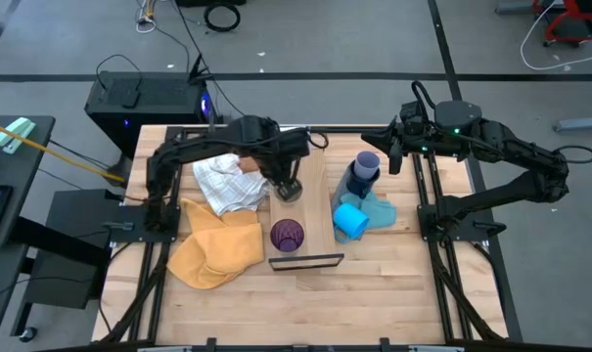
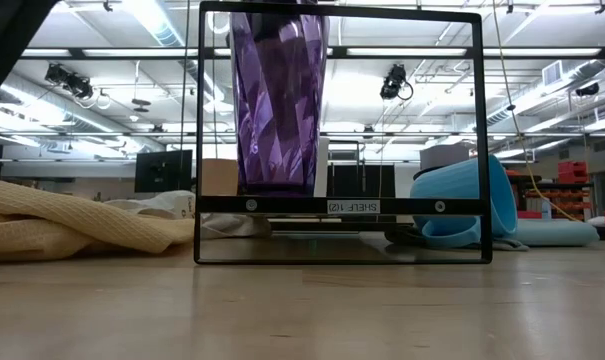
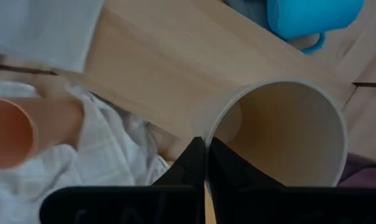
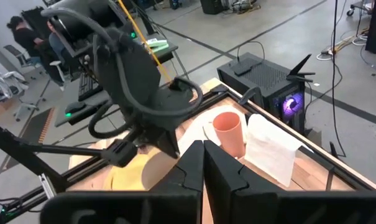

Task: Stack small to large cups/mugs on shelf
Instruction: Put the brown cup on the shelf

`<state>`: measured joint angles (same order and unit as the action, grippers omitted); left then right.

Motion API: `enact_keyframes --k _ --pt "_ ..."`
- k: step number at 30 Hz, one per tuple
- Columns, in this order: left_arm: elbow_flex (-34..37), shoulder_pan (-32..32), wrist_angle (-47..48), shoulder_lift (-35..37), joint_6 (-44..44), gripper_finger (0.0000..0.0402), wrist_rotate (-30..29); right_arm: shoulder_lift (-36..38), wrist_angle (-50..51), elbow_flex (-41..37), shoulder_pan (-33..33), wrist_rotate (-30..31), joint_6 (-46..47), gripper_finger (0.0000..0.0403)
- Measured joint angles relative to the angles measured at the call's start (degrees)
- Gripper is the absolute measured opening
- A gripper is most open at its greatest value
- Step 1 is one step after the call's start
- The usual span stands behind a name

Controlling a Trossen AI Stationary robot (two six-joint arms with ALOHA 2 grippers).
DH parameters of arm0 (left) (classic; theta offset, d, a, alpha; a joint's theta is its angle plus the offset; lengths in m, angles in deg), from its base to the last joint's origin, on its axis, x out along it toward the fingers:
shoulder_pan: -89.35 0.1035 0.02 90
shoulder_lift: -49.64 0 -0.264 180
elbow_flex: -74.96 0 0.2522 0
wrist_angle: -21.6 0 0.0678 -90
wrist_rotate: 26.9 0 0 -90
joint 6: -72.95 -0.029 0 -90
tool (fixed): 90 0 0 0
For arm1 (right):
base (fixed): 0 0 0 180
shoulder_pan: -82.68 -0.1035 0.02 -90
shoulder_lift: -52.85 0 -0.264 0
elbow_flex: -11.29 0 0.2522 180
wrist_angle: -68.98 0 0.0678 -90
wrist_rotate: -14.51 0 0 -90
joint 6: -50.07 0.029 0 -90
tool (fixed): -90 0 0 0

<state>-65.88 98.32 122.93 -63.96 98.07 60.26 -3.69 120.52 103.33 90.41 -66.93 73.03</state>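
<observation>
Clamped on the rim of the tan cup [image 3: 281,134], our left gripper [image 1: 288,188] holds it over the shelf [image 1: 310,210], fingers pinched together with the cup wall between them. Just ahead of that gripper, toward the framed end of the plank, the dark purple tumbler [image 1: 287,235] stands upright. Off to one side of the gripper lie the white cloth [image 1: 227,181] and the orange cup [image 3: 13,134] on it; to the other side, beyond the plank, the light blue mug [image 1: 351,220] lies tipped over beside the navy container [image 1: 366,166].

We judge the rim pinch risky: the cup hangs off one wall, so it could swing or slip on release and roll off the narrow plank.

Our right gripper [image 4: 203,165] waits closed, well apart, above the far table edge.
</observation>
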Motion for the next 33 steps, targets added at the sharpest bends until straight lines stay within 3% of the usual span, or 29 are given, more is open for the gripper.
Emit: enact_keyframes --k 6,20,33 --pt "0.00 0.99 -0.36 -0.51 8.62 0.0010 -1.29 0.00 0.07 0.00 -0.02 0.00 0.00 0.0015" --pt "0.02 0.81 1.35 -3.72 18.41 0.0010 -4.51 0.00 0.72 0.00 0.00 0.00 -0.86 0.0015" --pt "0.04 -0.16 -7.13 -7.45 23.62 0.0010 -6.62 2.28 3.56 0.00 0.01 -0.01 -3.71 0.0015"
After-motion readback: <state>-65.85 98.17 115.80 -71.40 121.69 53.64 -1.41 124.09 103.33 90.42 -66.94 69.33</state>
